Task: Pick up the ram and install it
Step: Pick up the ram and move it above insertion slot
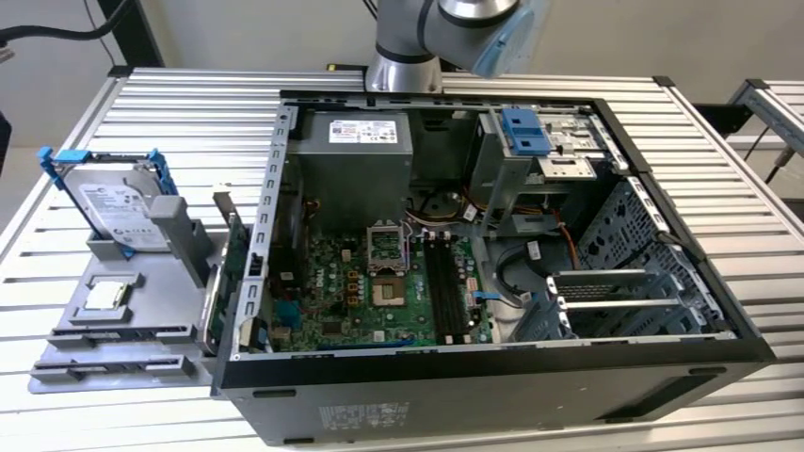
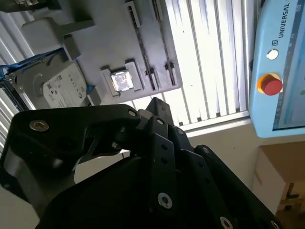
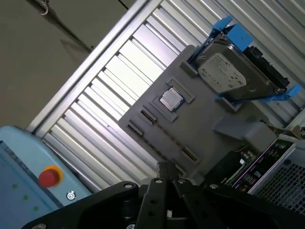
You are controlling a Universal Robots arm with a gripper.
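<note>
The ram is in view. My gripper (image 3: 167, 168) looks shut, its black fingers meeting at the tips with nothing between them; it also shows in the second wrist view (image 2: 155, 102). It hangs high above the grey parts tray (image 3: 190, 129). In the exterior view the arm (image 1: 427, 38) rises behind the open computer case (image 1: 503, 377). Inside the case lies the green motherboard (image 1: 364, 282) with its long dark memory slots (image 1: 442, 278).
On the grey tray (image 1: 113, 344), at the exterior view's left, stand a silver hard drive in a blue bracket (image 1: 120, 207) and a small square chip (image 1: 111, 294). A green expansion card (image 1: 233, 282) stands beside the case wall. A pale blue pendant with a red button (image 2: 269, 85) lies off the table.
</note>
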